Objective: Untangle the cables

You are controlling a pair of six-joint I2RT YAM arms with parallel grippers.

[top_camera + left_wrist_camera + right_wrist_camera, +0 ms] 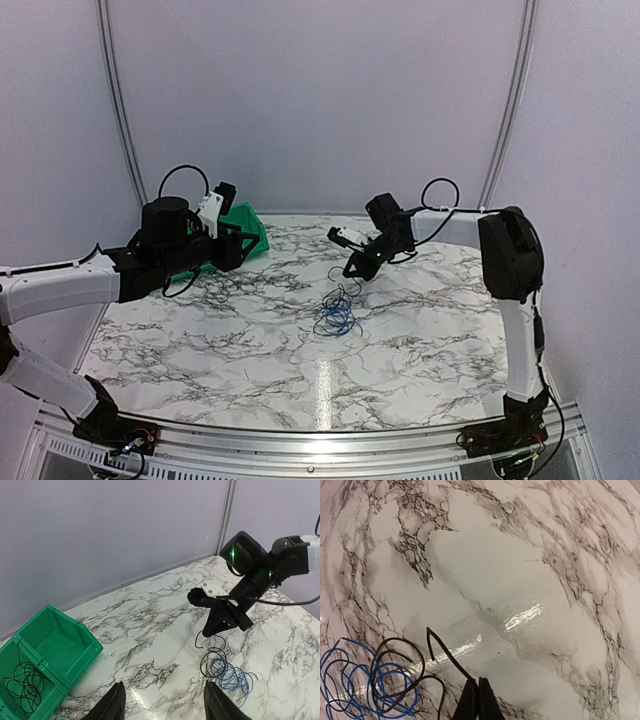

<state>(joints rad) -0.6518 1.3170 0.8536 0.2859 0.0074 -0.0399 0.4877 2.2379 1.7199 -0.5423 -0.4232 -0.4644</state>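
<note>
Marbled worktop (pixel 200 330) is carrying the tangle (pixel 337 312) just below the right end effector (pixel 477 700), which is pinching shut on what seems a black strand (pixel 445 655). Separating looks underway; next it needs drawing clear of the blue loops (pixel 350 680). Beside the left end effector (pixel 162 702), gaping and empty, a bin (pixel 50 635) is holding one coil (pixel 22 685).

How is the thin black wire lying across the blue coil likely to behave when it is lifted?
Probably floppy: the black wire lies in loose curls. It is likely very light, being so thin. Its loops cross the blue coil, so lifting with the right gripper, which is shut on it, may drag that coil along.
</note>
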